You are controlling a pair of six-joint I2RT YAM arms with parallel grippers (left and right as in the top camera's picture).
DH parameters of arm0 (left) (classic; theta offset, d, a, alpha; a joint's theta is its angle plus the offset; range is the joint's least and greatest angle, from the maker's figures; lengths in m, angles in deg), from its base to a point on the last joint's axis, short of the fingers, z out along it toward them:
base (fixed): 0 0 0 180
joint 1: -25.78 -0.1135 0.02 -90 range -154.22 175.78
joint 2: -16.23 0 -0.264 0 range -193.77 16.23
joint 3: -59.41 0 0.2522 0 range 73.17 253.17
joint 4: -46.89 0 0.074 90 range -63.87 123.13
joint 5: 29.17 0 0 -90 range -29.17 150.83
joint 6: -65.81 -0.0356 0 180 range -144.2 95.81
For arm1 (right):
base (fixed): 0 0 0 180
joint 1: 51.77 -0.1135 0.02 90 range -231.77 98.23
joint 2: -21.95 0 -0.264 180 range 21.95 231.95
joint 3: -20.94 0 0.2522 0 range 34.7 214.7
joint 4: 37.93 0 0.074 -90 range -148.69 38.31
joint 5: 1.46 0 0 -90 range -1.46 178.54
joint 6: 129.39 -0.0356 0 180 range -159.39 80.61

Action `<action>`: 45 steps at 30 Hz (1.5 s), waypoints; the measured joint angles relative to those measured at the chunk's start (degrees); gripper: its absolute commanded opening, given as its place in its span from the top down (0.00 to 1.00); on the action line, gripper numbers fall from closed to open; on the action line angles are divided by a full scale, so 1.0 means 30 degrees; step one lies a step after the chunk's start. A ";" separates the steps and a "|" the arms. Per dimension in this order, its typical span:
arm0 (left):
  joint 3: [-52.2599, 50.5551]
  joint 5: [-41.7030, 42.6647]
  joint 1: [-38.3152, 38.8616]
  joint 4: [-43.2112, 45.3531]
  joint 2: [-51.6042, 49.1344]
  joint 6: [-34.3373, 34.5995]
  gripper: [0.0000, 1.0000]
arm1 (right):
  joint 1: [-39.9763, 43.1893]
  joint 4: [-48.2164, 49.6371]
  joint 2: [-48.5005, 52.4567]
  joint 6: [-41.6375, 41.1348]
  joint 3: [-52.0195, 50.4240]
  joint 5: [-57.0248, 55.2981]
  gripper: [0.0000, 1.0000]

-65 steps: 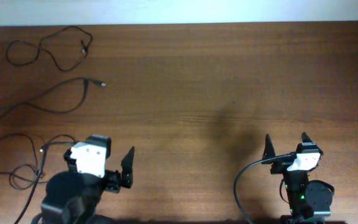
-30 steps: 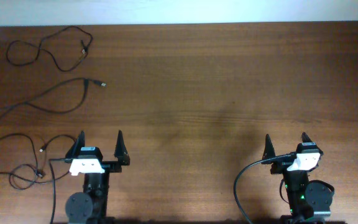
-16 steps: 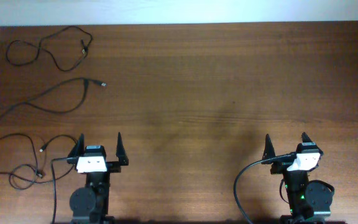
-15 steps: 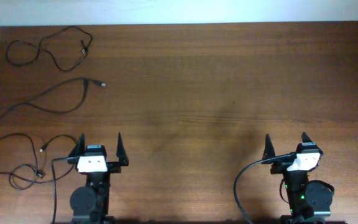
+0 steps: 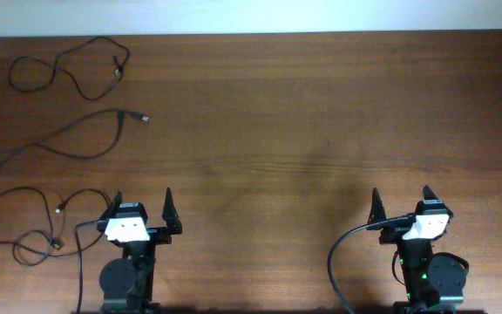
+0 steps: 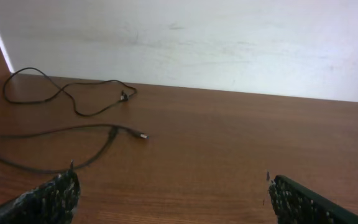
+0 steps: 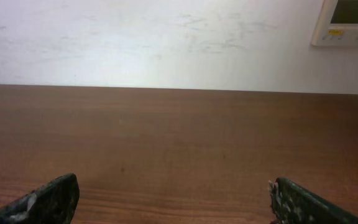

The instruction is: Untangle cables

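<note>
Overhead, our left gripper (image 5: 142,194) newly faces forward, wide like our right gripper (image 5: 401,192); cables (image 5: 127,112) at left lie separate, so we judge untangling done.

A big brown wooden table (image 5: 321,105) fills almost all of the overhead view. Its wood has thin lines that run from side to side. A soft dark patch lies near the middle. A thin strip of white wall (image 5: 251,16) runs along the top edge. In the wrist views the wall has faint gray smudges. At the upper right of the right wrist view, a small white box (image 7: 347,22) with a dark screen hangs on the wall.
</note>
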 measured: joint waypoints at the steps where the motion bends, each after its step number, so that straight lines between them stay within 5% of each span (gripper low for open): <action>1: 0.0000 0.0000 0.0000 0.0000 0.0000 0.0044 0.01 | 0.0000 0.0000 0.0000 0.0000 0.0000 0.0000 0.01; 45: 0.0000 0.0066 0.0000 -0.0007 0.0000 -0.0765 0.01 | 0.0000 0.0000 0.0000 0.0007 0.0000 0.0000 0.01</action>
